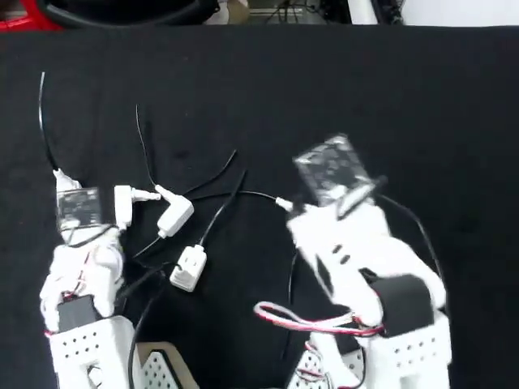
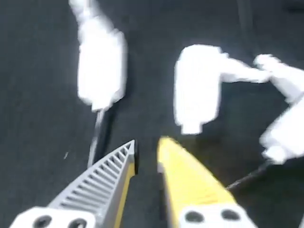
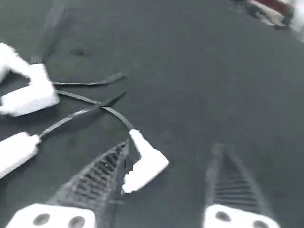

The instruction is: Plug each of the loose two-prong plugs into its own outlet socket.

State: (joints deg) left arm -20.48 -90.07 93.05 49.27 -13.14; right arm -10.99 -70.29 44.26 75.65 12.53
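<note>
Nearest, my left gripper [image 2: 146, 151] keeps a narrow gap between its fingers and grips nothing; two white sockets [image 2: 101, 64] lie just beyond. My right gripper [image 3: 171, 145] is spread wide, with a loose plug [image 3: 145, 167] seen right beside one finger. From above, that plug lies on the black table [image 1: 405, 97], well apart from the sockets.

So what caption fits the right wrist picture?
Right gripper open, with a loose white plug on the black table.

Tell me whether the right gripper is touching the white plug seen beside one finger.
Cannot tell. Right wrist view: the plug shows right beside one finger, blur hiding any gap.
</note>
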